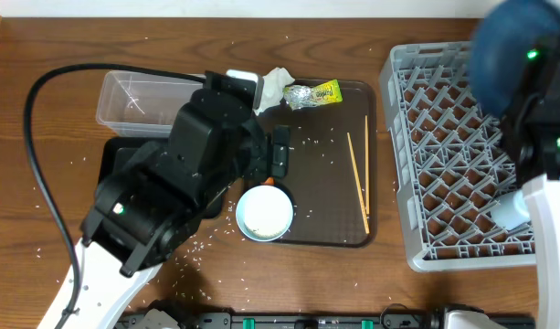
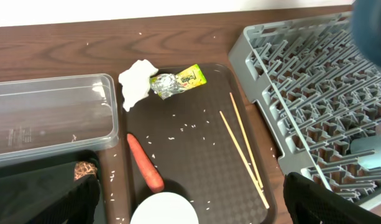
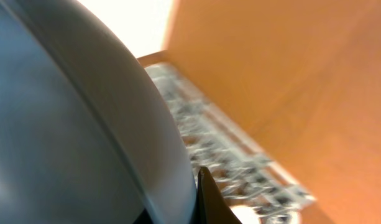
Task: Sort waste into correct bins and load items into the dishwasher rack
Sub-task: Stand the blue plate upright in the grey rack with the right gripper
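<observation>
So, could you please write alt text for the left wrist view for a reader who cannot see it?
A brown serving tray holds an orange carrot, two wooden chopsticks, a white bowl, scattered rice grains, and at its far edge a white tissue and yellow-green foil wrapper. A clear tub lies left, a grey dishwasher rack right.
</observation>
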